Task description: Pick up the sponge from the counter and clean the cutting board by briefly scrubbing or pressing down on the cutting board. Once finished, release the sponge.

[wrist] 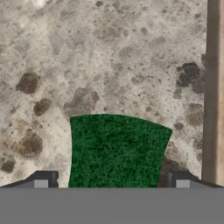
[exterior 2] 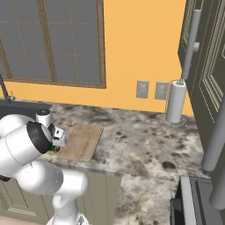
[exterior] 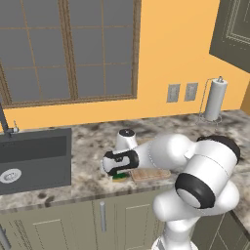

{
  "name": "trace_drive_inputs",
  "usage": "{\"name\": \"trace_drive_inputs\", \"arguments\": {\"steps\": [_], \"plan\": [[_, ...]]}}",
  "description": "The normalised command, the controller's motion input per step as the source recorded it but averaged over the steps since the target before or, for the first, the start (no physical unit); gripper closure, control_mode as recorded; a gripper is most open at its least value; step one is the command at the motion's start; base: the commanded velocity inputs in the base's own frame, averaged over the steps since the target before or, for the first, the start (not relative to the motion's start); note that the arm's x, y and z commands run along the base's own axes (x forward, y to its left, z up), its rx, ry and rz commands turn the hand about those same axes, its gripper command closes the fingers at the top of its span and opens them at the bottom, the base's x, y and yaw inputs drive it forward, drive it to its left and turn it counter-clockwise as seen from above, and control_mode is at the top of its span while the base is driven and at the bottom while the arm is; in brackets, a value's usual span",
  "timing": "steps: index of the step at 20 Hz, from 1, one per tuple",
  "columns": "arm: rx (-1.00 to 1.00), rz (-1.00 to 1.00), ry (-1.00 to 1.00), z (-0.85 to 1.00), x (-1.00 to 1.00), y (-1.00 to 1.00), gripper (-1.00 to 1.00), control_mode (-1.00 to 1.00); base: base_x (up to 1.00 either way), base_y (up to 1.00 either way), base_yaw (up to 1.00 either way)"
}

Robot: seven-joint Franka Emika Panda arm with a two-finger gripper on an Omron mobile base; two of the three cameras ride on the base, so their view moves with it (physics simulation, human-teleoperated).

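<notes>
You have the sponge lying flat on the counter, green side up, just beside the left edge of the cutting board; in the hand view that board shows as a brown strip along the right. In the left base view the sponge peeks out under the hand, near the counter's front edge.

Expect it to be light and soft. It will squash under the fingers, so a modest squeeze should hold it, and the rough green top should not slip. It looks best to take it across its two long sides, at mid-length, so that it hangs level when you lift. Nothing here is fragile.

The gripper hangs straight over the sponge, pointing down at the counter, with the arm folded low and reaching out to the left of the board. Its fingers stand apart, one on each side of the green block, and a gap shows between each tip and the sponge's edge, so nothing is gripped yet. The fingers look well lined up with the block. How far the tips are above the counter you cannot tell from these views.
</notes>
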Motion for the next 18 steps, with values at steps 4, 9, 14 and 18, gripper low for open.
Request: {"name": "trace_drive_inputs", "arguments": {"steps": [4, 9, 14, 18], "plan": [[0.0, 0.0, 0.0, 0.0, 0.0, 0.0, 1.0, -1.0, 0.0, 0.0, 0.0], [0.0, 0.0, 0.0, 0.0, 0.0, 0.0, 1.0, -1.0, 0.0, 0.0, 0.0], [0.0, 0.03, -0.08, 0.26, -0.04, -0.04, 1.0, -1.0, 0.0, 0.0, 0.0], [0.0, 0.03, -0.12, 0.53, -0.18, -0.23, 1.0, -1.0, 0.0, 0.0, 0.0]]}}
